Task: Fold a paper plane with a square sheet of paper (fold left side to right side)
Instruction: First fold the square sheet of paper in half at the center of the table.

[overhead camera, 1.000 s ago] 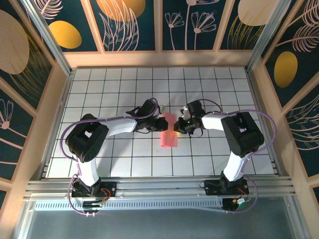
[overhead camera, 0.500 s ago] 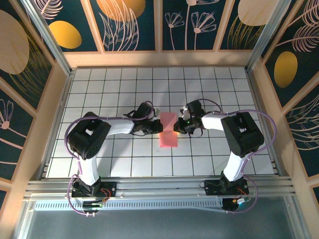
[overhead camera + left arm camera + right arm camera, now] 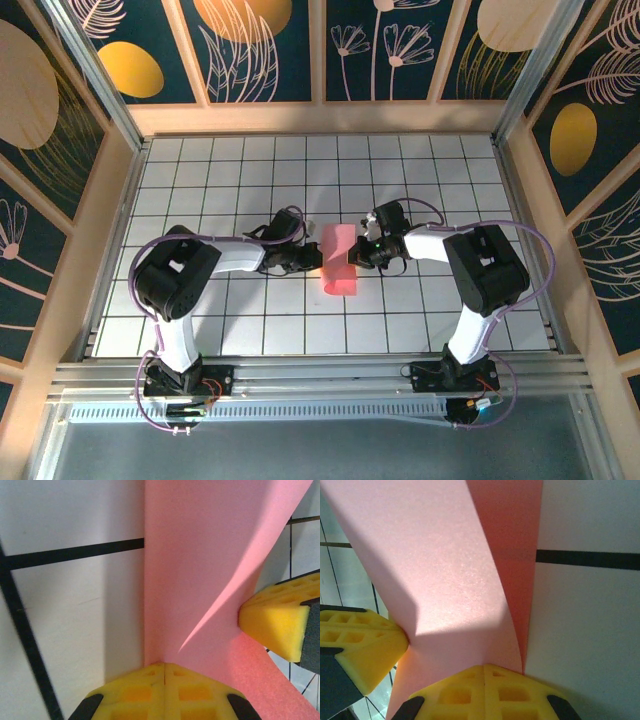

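Observation:
The salmon-pink square sheet of paper [image 3: 337, 259] lies doubled over into a narrow strip at the middle of the white grid table [image 3: 230, 170]. Its upper layer bulges loosely over the lower one [image 3: 520, 555]. My left gripper [image 3: 316, 259] is shut, its yellow pads [image 3: 150, 690] closed together and resting at the strip's left edge [image 3: 200, 555]. My right gripper [image 3: 354, 252] is shut too, its pads [image 3: 465, 692] pressed together at the paper's right edge [image 3: 435, 555], where the two layers meet. No paper shows between either pair of pads. Each wrist view catches the other gripper's pad [image 3: 275, 620] [image 3: 360, 645] across the paper.
Wooden walls [image 3: 100, 220] with dark floral panels enclose the table on three sides. A metal rail [image 3: 320, 375] with both arm bases runs along the near edge. Open grid tiles surround the paper on all sides.
The left gripper has come down and shifted slightly left at the paper's left edge. The paper has risen from a flatter shape into a raised curl. The right arm held still.

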`<state>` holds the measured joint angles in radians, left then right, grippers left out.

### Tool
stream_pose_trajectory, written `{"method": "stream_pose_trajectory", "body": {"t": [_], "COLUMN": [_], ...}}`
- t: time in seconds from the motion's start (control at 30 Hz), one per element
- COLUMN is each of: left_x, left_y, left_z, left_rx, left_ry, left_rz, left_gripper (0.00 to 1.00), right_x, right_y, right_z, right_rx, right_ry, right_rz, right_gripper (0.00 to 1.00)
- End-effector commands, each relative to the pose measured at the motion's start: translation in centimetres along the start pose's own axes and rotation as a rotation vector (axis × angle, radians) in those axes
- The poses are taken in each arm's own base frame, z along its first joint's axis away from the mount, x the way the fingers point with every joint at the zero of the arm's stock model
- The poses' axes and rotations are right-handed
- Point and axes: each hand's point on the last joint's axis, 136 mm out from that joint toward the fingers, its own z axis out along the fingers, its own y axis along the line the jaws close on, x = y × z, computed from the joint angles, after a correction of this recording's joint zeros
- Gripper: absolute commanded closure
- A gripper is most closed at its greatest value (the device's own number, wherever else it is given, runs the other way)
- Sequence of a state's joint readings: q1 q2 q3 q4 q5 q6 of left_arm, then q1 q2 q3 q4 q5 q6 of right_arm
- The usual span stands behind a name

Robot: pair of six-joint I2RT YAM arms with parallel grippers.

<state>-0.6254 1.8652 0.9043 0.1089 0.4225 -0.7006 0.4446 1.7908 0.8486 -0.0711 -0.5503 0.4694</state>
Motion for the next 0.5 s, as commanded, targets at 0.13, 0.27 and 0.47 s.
{"method": "stream_pose_trajectory", "body": {"t": [0.13, 0.27, 0.47], "left_x": [-1.5, -1.9, -1.1], "left_y": [-0.5, -2.8, -4.5], "left_z": [-2.9, -3.0, -0.8], "left_rx": [0.009, 0.089, 0.132], "left_ry": [-0.069, -0.062, 0.003], "left_rz": [0.025, 0.052, 0.08], "left_gripper": [0.99, 0.99, 0.99], "right_x": [3.8, 3.7, 3.8], "right_y": [-7.5, -7.4, -7.3], "right_z": [1.4, 1.4, 1.5], "right_rx": [0.289, 0.288, 0.292], "right_ry": [0.089, 0.088, 0.091], "right_rz": [0.073, 0.071, 0.068], "right_gripper": [1.0, 1.0, 1.0]}}
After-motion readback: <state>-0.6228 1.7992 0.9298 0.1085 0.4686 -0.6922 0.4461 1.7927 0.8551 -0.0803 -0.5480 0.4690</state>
